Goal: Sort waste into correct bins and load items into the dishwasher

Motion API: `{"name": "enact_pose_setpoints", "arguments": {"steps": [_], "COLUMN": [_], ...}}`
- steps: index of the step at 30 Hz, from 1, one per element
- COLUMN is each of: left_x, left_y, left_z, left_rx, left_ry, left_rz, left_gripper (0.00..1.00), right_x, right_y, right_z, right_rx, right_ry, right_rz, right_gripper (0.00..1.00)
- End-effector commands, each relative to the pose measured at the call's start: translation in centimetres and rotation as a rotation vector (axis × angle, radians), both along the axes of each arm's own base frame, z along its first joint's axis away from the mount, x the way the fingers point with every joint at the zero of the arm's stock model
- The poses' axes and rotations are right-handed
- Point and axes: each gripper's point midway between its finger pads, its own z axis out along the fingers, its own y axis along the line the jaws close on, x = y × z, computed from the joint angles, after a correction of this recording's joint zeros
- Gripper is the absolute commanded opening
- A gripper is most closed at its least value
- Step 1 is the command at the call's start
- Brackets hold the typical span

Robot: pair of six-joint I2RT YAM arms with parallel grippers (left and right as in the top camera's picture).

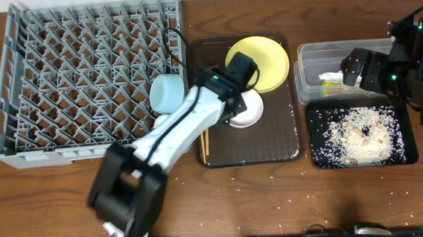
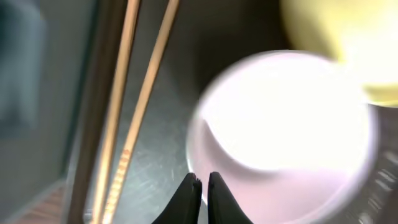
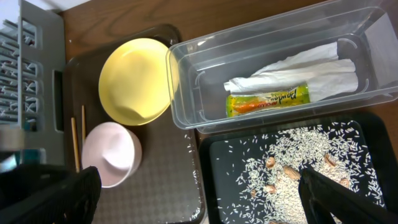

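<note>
The left gripper [image 2: 204, 182] has its jaws closed together and empty above the round white bowl [image 1: 247, 116], not yet gripping it. The bowl sits on the dark brown serving tray [image 1: 273, 148] in the middle of the table, just beside the round yellow plate [image 1: 263, 59] at the tray's far end. The two thin wooden chopsticks [image 2: 144, 93] lie along the tray's left side. The large grey plastic dish rack [image 1: 72, 152] stands to the left, with the light blue bowl [image 1: 168, 94] at its right edge. Loading the white bowl looks to be the step in hand. A one-sided pinch will probably let the bowl tip, so a slow, straight lift seems wise, rising clear of the plate and the tray's lip. The bowl can then travel left to a free row of pegs near the blue bowl. The right gripper [image 3: 199, 202] hovers with jaws spread wide and empty over the bins on the right. There the clear plastic rectangular tub [image 3: 373, 37] holds the white crumpled paper napkin [image 3: 311, 65] and the green-and-yellow wrapper packet [image 3: 267, 99]. The shallow black rectangular tray [image 3: 214, 180] holds the whitish rice grains [image 3: 292, 168] and beige scraps.
</note>
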Motion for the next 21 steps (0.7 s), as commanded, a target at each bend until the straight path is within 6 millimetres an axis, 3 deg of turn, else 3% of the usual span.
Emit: {"name": "enact_pose_setpoints", "arguments": {"steps": [1, 4, 6, 8, 10, 16, 21], "left_x": [0.7, 1.5, 1.5, 0.9, 0.2, -1.1, -1.0], "left_y": [1.2, 2.2, 2.0, 1.0, -0.5, -3.3, -1.6], "left_z": [3.9, 6.3, 6.5, 6.1, 5.5, 3.0, 1.4], "left_rx": [0.078, 0.126, 0.113, 0.059, -0.016, -0.185, -0.245], "left_ry": [-0.129, -0.22, -0.222, -0.187, -0.141, 0.004, 0.122], "left_rz": [-0.157, -0.177, -0.187, -0.212, -0.247, -0.293, -0.181], "left_gripper": [0.07, 0.07, 0.09, 0.33, 0.48, 0.66, 0.74], "right_x": [0.0, 0.0, 0.0, 0.0, 0.0, 0.0, 0.0], "right_y": [-0.3, -0.3, -0.3, -0.3, -0.3, -0.3, -0.3], "right_z": [0.0, 0.0, 0.0, 0.0, 0.0, 0.0, 0.0], "right_rx": [-0.008, -0.008, -0.008, -0.008, -0.008, -0.008, -0.008], "right_ry": [0.0, 0.0, 0.0, 0.0, 0.0, 0.0, 0.0], "right_rz": [-0.002, -0.002, -0.002, -0.002, -0.002, -0.002, -0.002], "right_gripper": [0.99, 0.99, 0.99, 0.99, 0.99, 0.99, 0.99]}}
